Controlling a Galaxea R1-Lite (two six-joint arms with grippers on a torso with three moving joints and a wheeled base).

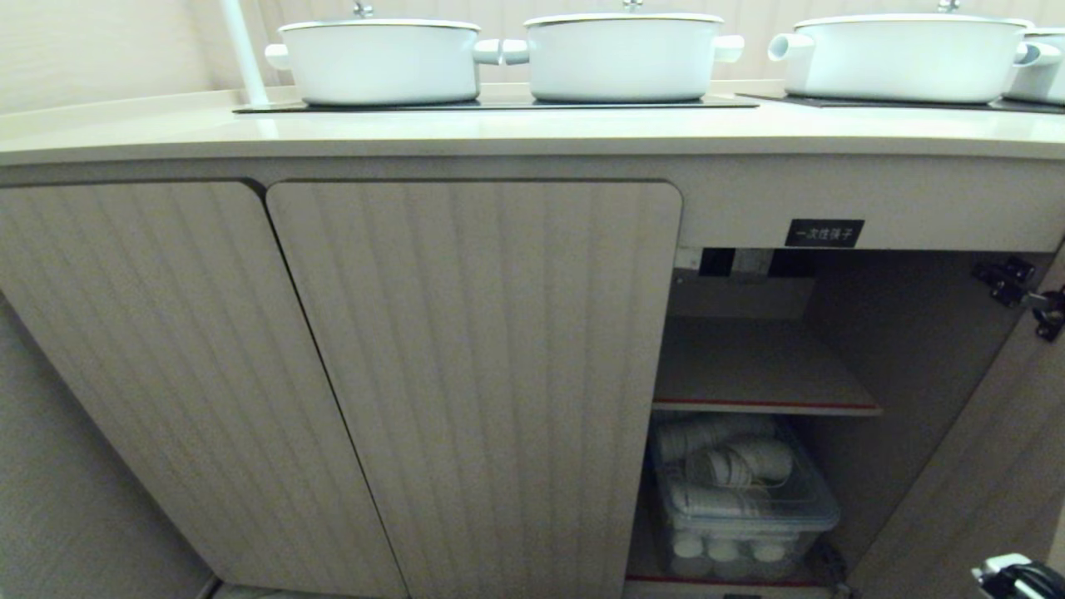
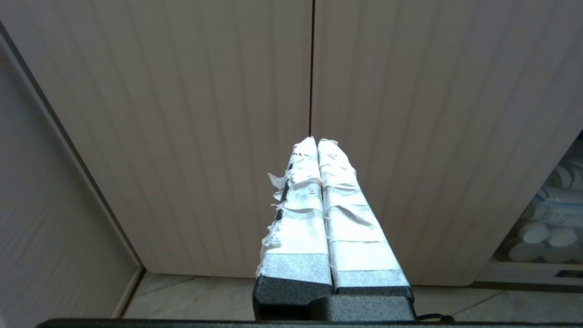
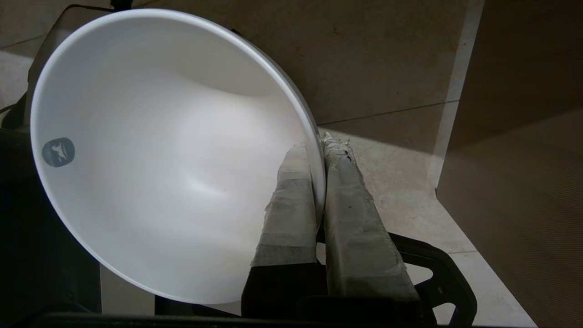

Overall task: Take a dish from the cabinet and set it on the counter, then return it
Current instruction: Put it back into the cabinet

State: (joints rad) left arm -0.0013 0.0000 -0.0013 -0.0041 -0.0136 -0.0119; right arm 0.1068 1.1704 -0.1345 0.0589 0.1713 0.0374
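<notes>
The dish (image 3: 150,150) hangs in my right gripper (image 3: 319,150), low above the floor (image 3: 401,191); my taped fingers (image 3: 291,205) are pinched tight on its rim, one inside the bowl, one outside. My left gripper (image 2: 317,142) is pressed shut on nothing, pointing at the closed doors (image 2: 182,114). Ahead, the cabinet (image 1: 915,349) stands open, its shelf (image 1: 757,366) bare above a bin (image 1: 749,507) of white dishes. Farther up, the counter (image 1: 499,129) carries white pots (image 1: 378,60).

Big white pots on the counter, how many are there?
4 pots: left, middle, right, and one cut off at the right edge. More may sit beyond view.
</notes>
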